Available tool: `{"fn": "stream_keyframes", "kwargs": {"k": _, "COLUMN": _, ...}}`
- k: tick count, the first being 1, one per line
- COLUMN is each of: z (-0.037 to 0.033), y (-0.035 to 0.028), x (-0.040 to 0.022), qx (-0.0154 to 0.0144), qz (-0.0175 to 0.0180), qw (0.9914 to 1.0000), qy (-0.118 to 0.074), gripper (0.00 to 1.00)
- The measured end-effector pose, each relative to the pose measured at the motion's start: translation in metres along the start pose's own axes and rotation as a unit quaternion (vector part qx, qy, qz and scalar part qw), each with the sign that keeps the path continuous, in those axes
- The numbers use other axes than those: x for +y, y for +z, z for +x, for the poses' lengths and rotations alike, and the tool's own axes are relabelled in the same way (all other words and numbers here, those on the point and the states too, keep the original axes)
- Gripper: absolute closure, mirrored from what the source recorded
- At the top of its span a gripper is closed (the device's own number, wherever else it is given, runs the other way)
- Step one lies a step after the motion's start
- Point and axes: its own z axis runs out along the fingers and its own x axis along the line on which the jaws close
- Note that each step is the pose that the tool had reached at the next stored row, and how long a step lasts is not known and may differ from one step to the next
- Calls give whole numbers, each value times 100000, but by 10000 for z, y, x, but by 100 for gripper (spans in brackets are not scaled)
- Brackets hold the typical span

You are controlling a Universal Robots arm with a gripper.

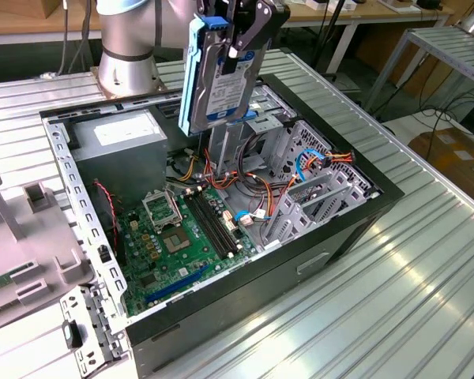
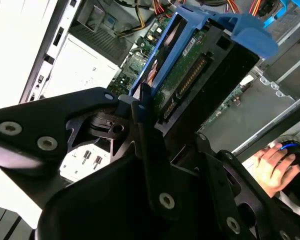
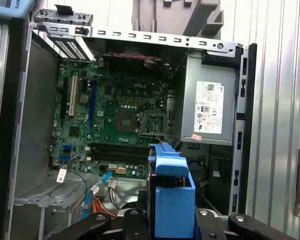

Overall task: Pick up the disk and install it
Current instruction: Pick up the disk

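Arm's gripper [image 1: 238, 41] is clamped on the disk [image 1: 221, 79], one black finger on each broad face, gripping at the upper end. The disk is lifted clear, hanging upright with a slight tilt above the open computer case [image 1: 377, 195], touching nothing below. Its blue carrier runs along the edge toward the exterior view's left; labelled face turned to the camera. Lower end hangs over the far part of the case, between the power supply [image 1: 117, 144] on the exterior view's left and the metal drive cage [image 1: 304, 150] on the exterior view's right.

Case lies on its side on a ribbed metal table [image 1: 426, 300], interior open upward. Green motherboard [image 1: 170, 237] covers the case floor. Orange and yellow cables [image 1: 197, 167] run just below the disk. A grey plastic cover [image 1: 16, 237] lies beside the case on the exterior view's left. The arm's silver base [image 1: 126, 43] stands behind the case.

First wrist view: blue carrier end of the disk in the foreground, motherboard and power supply well beyond it.

Second wrist view: the disk's circuit-board side and connector show between the black finger links. Past the case, a person's hand [image 2: 270, 167] rests on a mouse [image 2: 290, 149].
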Motion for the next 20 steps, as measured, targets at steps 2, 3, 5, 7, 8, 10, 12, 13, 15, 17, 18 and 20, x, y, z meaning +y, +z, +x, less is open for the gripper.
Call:
{"fn": "stream_keyframes", "kwargs": {"k": 2, "z": 40, "y": -1, "x": 3, "qx": -2, "qz": 1, "qw": 100000, "qy": -1, "gripper": 64}}
{"fn": "stream_keyframes", "kwargs": {"k": 3, "z": 70, "y": -2, "x": 5, "qx": -1, "qz": 1, "qw": 100000, "qy": -1, "gripper": 64}}
{"fn": "stream_keyframes", "kwargs": {"k": 5, "z": 103, "y": -3, "x": 6, "qx": 0, "qz": 0, "qw": 100000, "qy": -2, "gripper": 64}}
{"fn": "stream_keyframes", "kwargs": {"k": 7, "z": 147, "y": -5, "x": 8, "qx": -2, "qz": 0, "qw": 100000, "qy": 0, "gripper": 64}}
{"fn": "stream_keyframes", "kwargs": {"k": 8, "z": 164, "y": -6, "x": 9, "qx": -1, "qz": 1, "qw": 100000, "qy": -3, "gripper": 64}}
{"fn": "stream_keyframes", "kwargs": {"k": 10, "z": 207, "y": -7, "x": 12, "qx": -1, "qz": -1, "qw": 100000, "qy": 0, "gripper": 64}}
{"fn": "stream_keyframes", "kwargs": {"k": 12, "z": 249, "y": -9, "x": 13, "qx": 1, "qz": 0, "qw": 100000, "qy": 0, "gripper": 64}}
{"fn": "stream_keyframes", "kwargs": {"k": 13, "z": 264, "y": -9, "x": 14, "qx": 1, "qz": 0, "qw": 100000, "qy": 2, "gripper": 64}}
{"fn": "stream_keyframes", "kwargs": {"k": 15, "z": 299, "y": -11, "x": 15, "qx": 5, "qz": -2, "qw": 100000, "qy": 0, "gripper": 64}}
{"fn": "stream_keyframes", "kwargs": {"k": 17, "z": 329, "y": -11, "x": 15, "qx": 0, "qz": 0, "qw": 100000, "qy": -1, "gripper": 64}}
{"fn": "stream_keyframes", "kwargs": {"k": 18, "z": 344, "y": -12, "x": 16, "qx": -2, "qz": 1, "qw": 100000, "qy": 2, "gripper": 64}}
{"fn": "stream_keyframes", "kwargs": {"k": 20, "z": 387, "y": -13, "x": 17, "qx": -3, "qz": 1, "qw": 100000, "qy": 1, "gripper": 64}}
